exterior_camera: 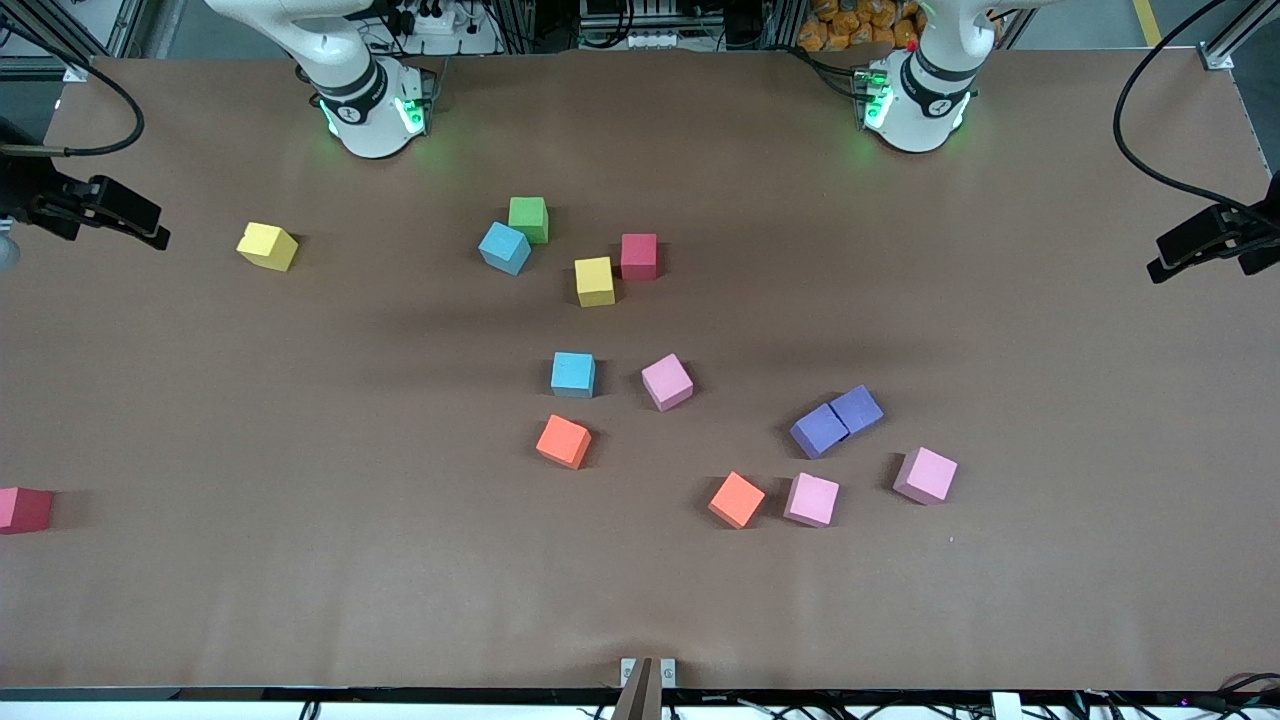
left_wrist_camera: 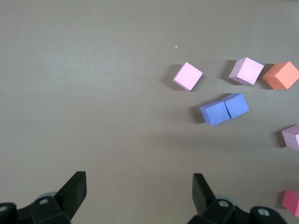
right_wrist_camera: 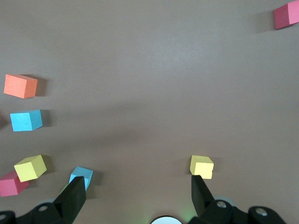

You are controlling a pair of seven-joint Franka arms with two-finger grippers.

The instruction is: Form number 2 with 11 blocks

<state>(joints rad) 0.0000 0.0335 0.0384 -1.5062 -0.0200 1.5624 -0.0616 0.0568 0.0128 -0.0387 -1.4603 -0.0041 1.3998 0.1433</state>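
Several blocks lie scattered on the brown table, and no number 2 is in view. Green [exterior_camera: 528,219], light blue [exterior_camera: 504,248], yellow [exterior_camera: 595,281] and red [exterior_camera: 639,256] blocks cluster nearest the bases. Another yellow block [exterior_camera: 267,246] sits toward the right arm's end. Mid-table lie light blue [exterior_camera: 573,374], pink [exterior_camera: 667,382] and orange [exterior_camera: 564,441] blocks. Two touching purple blocks [exterior_camera: 836,420], an orange one [exterior_camera: 737,499] and two pink ones [exterior_camera: 811,499] [exterior_camera: 925,475] lie toward the left arm's end. My left gripper [left_wrist_camera: 138,186] hangs open over bare table beside the purple pair [left_wrist_camera: 224,108]. My right gripper [right_wrist_camera: 138,186] hangs open between a light blue block [right_wrist_camera: 81,176] and a yellow one [right_wrist_camera: 202,166].
A lone red block [exterior_camera: 24,509] sits at the table's edge at the right arm's end. My black grippers [exterior_camera: 100,210] [exterior_camera: 1215,240] reach in over both ends. A small metal bracket [exterior_camera: 647,675] stands at the edge nearest the front camera.
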